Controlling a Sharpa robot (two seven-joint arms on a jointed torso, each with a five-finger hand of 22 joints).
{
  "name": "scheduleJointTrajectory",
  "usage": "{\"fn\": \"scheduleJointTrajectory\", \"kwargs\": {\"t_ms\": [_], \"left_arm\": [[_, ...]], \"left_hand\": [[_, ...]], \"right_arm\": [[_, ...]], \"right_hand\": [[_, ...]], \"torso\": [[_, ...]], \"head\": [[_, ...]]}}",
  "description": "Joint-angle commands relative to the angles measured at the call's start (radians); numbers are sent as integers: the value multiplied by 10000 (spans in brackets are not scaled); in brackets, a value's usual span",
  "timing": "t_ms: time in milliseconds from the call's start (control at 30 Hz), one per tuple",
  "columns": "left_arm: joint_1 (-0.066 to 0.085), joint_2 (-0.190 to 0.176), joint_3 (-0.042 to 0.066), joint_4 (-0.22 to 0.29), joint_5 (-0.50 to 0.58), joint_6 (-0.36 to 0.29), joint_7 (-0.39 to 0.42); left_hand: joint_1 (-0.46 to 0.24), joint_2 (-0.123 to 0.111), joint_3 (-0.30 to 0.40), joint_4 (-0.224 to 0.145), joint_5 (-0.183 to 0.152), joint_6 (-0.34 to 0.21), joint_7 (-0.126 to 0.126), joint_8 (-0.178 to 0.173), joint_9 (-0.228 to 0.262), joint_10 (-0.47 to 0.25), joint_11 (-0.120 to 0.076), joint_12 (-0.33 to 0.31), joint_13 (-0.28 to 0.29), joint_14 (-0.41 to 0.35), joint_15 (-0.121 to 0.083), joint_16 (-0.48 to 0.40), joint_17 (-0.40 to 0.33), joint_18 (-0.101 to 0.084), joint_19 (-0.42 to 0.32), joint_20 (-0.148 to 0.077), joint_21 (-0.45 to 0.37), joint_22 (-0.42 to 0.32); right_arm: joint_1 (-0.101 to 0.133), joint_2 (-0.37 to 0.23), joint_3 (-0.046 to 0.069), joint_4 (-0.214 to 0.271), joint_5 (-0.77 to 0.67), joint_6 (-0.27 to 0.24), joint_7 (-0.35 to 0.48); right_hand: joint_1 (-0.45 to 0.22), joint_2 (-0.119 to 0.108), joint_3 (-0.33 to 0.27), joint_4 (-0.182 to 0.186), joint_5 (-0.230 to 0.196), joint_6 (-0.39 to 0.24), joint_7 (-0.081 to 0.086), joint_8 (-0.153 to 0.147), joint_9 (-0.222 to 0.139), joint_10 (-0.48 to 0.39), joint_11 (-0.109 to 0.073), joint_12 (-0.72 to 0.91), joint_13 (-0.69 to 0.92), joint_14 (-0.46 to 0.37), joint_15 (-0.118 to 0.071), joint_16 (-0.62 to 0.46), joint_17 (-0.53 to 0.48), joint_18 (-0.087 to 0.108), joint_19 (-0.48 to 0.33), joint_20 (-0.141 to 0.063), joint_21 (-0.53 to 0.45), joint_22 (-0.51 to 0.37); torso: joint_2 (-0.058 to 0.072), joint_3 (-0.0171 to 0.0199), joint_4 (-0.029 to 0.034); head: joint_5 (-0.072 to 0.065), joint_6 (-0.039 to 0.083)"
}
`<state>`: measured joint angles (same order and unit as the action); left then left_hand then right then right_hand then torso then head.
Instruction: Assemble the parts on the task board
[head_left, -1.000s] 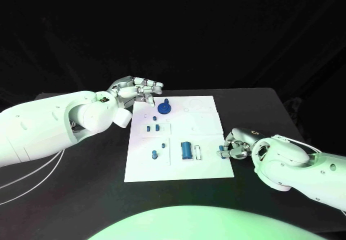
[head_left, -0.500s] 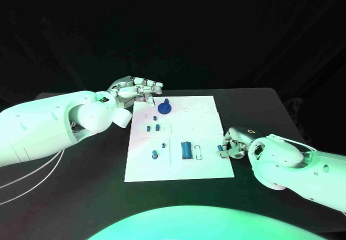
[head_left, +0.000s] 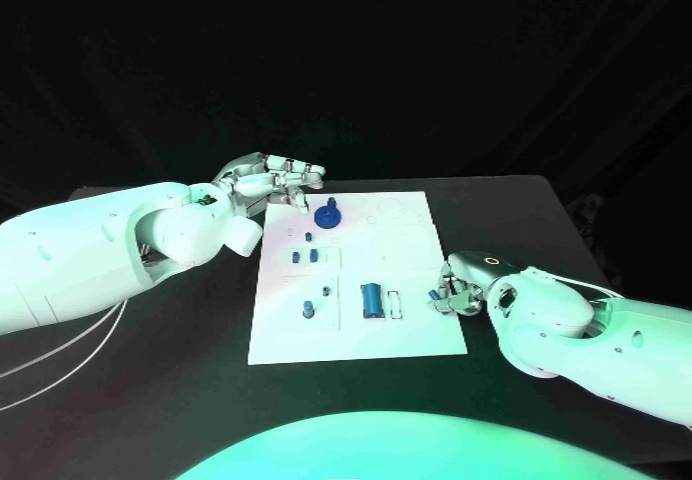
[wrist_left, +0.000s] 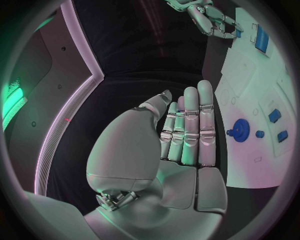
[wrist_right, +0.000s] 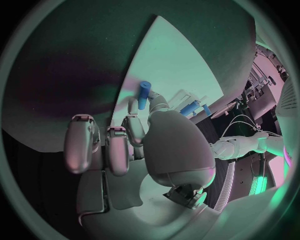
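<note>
We look down on a matte black table (head_left: 173, 370) ringed by darkness, with dark drapery closing off the far side and a wash of green-tinted light over everything on it. At the centre lies the flat white rectangular task board (head_left: 411, 335), and on it sit the small blue parts: a round blue gear-like disc with a knob (head_left: 329, 215) near the far end, a pair of short blue blocks (head_left: 302, 256) at mid-board, a stubby blue peg (head_left: 309, 308) toward the near-left corner, and a larger blue cylinder (head_left: 374, 299) beside a pale slot. The silver left hand (head_left: 274, 181) hangs over the board's far-left corner, just beside the gear disc; from the left wrist camera its fingers (wrist_left: 190, 130) lie straight and side by side, released and holding nothing, with the disc (wrist_left: 240, 130) on the board beyond them. The silver right hand (head_left: 456, 292) sits at the board's right edge, near the large cylinder — there it pinches a small blue cylindrical pin (head_left: 437, 296). The right wrist camera shows that pin (wrist_right: 144, 95) standing up from between fingertips and thumb above the white board (wrist_right: 181, 55), while the other fingers (wrist_right: 81, 145) curl loosely beside it. Thin pale cables trail from the left arm across the table at the near-left.
</note>
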<state>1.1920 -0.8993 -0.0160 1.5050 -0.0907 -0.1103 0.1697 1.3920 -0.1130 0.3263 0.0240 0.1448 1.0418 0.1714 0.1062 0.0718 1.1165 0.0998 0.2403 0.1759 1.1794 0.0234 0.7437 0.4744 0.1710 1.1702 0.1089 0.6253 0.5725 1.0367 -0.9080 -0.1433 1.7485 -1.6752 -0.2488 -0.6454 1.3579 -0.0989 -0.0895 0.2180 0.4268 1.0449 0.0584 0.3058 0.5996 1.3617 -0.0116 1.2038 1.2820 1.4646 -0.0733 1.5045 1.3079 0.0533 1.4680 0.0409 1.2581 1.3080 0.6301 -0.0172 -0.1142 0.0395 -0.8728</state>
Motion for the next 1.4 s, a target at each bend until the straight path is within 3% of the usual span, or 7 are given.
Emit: {"fn": "scheduleJointTrajectory", "kwargs": {"t_ms": [33, 333, 600, 867, 1100, 1167, 1400], "left_arm": [[5, 10, 6, 21, 10, 178, 35], [5, 1, 6, 14, -13, 164, 30], [5, 0, 6, 15, -51, 160, 28], [5, 0, 5, 19, -76, 144, 26], [5, -9, 2, 31, -84, 138, 23], [5, -14, 1, 34, -87, 134, 22], [5, -14, 1, 37, -90, 130, 18]], "left_hand": [[-33, 41, -45, 2, -10, -57, 16, 56, 12, -67, 7, 61, -17, -51, -6, -40, 9, 121, -67, -26, -45, -4], [-36, 45, -46, 6, -8, -59, 15, 57, 12, -71, 7, 63, -18, -54, -5, -40, 9, 121, -69, -25, -47, -5], [-36, 45, -46, 6, -8, -59, 15, 57, 12, -71, 7, 63, -18, -54, -5, -40, 9, 121, -69, -25, -47, -5], [-24, 53, -40, 1, -5, -60, 13, 58, 12, -75, 4, 66, -19, -56, -7, -39, 9, 122, -70, -25, -49, -5], [-24, 53, -40, 1, -5, -60, 13, 58, 12, -75, 4, 66, -19, -56, -7, -39, 9, 122, -70, -25, -49, -5], [-24, 53, -40, 1, -5, -60, 13, 58, 12, -75, 4, 66, -19, -56, -7, -39, 9, 122, -70, -25, -49, -5], [-11, 60, -35, -6, -3, -63, 12, 59, 12, -81, 3, 68, -20, -59, -8, -38, 9, 123, -71, -26, -50, -5]], "right_arm": [[-144, 29, -130, -168, -442, 926, -345], [-155, 28, -138, -135, -406, 1076, -379], [-166, 47, -139, -163, -313, 1142, -404], [-168, 51, -140, -228, -210, 1019, -417], [-168, 32, -140, -185, -282, 674, -428], [-168, 4, -139, -134, -301, 572, -432], [-118, -83, -130, 58, -318, 282, -452]], "right_hand": [[174, 29, 76, 14, -118, -46, 18, 65, 3, -84, -2, -63, -82, 808, 2, -75, 1463, 35, -33, -16, -61, 1870], [909, 160, 808, -202, 308, -105, 0, 95, -28, -195, -31, -183, -152, 809, -29, -77, 1475, 36, -27, -37, -62, 1875], [1062, 45, 1337, -206, 404, -72, -2, 99, -81, -221, -35, -246, -198, 810, -21, -78, 1484, 30, -20, -39, -51, 1881], [1102, -165, 2325, -171, 1187, -10, -20, 150, -116, -220, -62, -319, -252, 815, -50, -71, 1507, 23, 3, -62, 2, 1898], [1064, -351, 3161, -309, 1010, 16, -26, 270, -42, -164, -73, -299, -240, 822, -46, -56, 1538, 12, 20, -72, 57, 1911], [876, -515, 3578, -388, 987, 2, -47, 348, 16, -119, -60, -262, -215, 827, -57, -45, 1558, 4, 36, -75, 106, 1921], [668, -629, 3822, -414, 948, -11, -54, 395, 49, -75, -72, -215, -183, 834, -59, -27, 1588, -10, 65, -76, 192, 1940]], "torso": [[-5, -9, 3], [-1, 8, -1], [-7, -3, -6], [-1, 7, 3], [-2, 1, 1], [-4, 2, -1], [-7, -11, 15]], "head": [[-3, 2], [-19, 2], [-39, 2], [-51, 2], [-50, 2], [-62, 2], [-76, 2]]}}
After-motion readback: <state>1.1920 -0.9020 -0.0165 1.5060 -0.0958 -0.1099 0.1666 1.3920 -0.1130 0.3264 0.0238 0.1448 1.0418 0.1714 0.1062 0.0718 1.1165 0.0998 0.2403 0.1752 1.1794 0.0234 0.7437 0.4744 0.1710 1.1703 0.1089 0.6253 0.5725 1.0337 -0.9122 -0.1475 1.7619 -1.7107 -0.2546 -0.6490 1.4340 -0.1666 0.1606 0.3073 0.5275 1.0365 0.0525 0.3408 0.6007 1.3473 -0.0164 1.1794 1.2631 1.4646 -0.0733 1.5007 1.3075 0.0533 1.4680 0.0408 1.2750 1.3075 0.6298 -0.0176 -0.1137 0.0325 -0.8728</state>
